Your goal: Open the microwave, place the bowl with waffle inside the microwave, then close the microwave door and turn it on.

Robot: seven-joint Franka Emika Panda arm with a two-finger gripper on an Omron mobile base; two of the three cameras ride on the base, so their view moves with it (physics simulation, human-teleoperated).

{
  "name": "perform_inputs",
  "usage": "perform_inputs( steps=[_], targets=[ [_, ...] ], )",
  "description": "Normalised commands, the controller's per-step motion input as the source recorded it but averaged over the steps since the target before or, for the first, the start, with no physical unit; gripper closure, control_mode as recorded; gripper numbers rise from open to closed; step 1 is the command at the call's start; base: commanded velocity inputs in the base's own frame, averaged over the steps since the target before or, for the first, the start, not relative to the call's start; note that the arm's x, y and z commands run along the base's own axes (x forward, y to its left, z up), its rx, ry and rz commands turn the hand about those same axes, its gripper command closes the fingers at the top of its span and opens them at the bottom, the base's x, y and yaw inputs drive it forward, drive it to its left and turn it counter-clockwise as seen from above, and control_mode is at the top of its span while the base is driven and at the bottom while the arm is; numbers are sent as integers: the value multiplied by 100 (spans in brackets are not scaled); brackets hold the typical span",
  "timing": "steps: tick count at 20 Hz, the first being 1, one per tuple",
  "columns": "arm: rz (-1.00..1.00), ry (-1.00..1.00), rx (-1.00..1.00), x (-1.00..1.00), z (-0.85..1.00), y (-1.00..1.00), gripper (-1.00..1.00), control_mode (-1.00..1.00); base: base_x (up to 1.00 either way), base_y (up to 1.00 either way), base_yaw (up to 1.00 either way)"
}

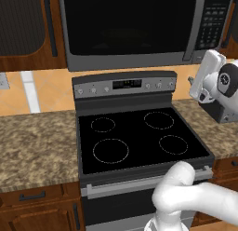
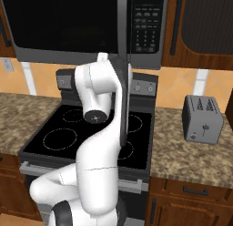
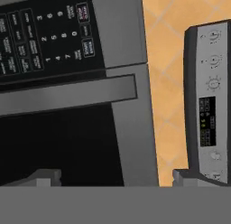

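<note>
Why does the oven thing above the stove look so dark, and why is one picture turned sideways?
Left base view: the microwave door is dark tinted glass with no glare, hiding the inside. Right base view: flat, even rendered light, soft shadows by the toaster. Hand view: the camera is rolled, so the keypad lies sideways; edges look slightly blocky.

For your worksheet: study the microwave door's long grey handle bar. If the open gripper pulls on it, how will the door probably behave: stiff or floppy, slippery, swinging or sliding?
The microwave door looks like a rigid framed glass panel, so it likely moves as one stiff piece. Its handle bar appears smooth and metallic, so the fingertips may slip unless hooked behind it. With the handle beside the keypad, the door probably swings on the far edge rather than slides.
</note>
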Motion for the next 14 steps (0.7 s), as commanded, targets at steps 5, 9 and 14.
perform_inputs(
  steps=[5,9,14],
  targets=[
    [2,10,0,-38,79,-93,-100,-100,0,0,0],
    [0,16,7,-2,95,-55,-100,-100,0,0,0],
    [0,21,0,5,35,-4,100,-100,0,0,0]
  ],
)
